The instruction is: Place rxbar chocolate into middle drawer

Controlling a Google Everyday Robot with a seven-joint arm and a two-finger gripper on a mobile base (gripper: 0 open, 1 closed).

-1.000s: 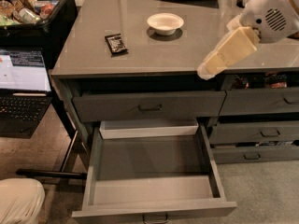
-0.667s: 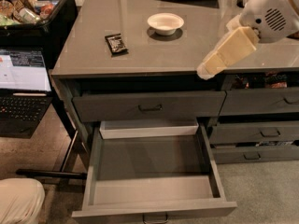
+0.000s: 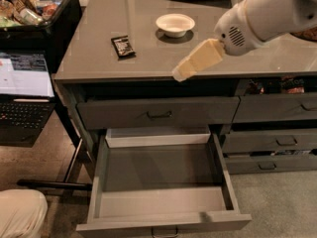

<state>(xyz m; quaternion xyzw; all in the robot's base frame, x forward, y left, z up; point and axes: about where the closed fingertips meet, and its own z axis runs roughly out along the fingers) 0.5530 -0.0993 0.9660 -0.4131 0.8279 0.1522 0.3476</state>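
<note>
The rxbar chocolate (image 3: 123, 46), a flat black-wrapped bar, lies on the grey countertop at the left, to the left of the white bowl. The middle drawer (image 3: 163, 202) is pulled wide out below the counter, and nothing lies on its grey floor. My gripper (image 3: 181, 73), pale yellow on a white arm that comes in from the upper right, hovers over the counter's front edge. It is to the right of the bar, in front of the bowl, and apart from both. It holds nothing that I can see.
A white bowl (image 3: 175, 24) sits on the counter behind the gripper. A shallow white tray (image 3: 157, 137) shows at the back of the open drawer. The top drawer (image 3: 158, 114) is a little open. More drawers (image 3: 277, 143) are at the right. A laptop (image 3: 25, 88) and a black bin (image 3: 34, 14) stand at the left.
My gripper and arm have moved to the left along the counter's front edge, closer to the bar. The bar, the bowl and the drawer have not moved.
</note>
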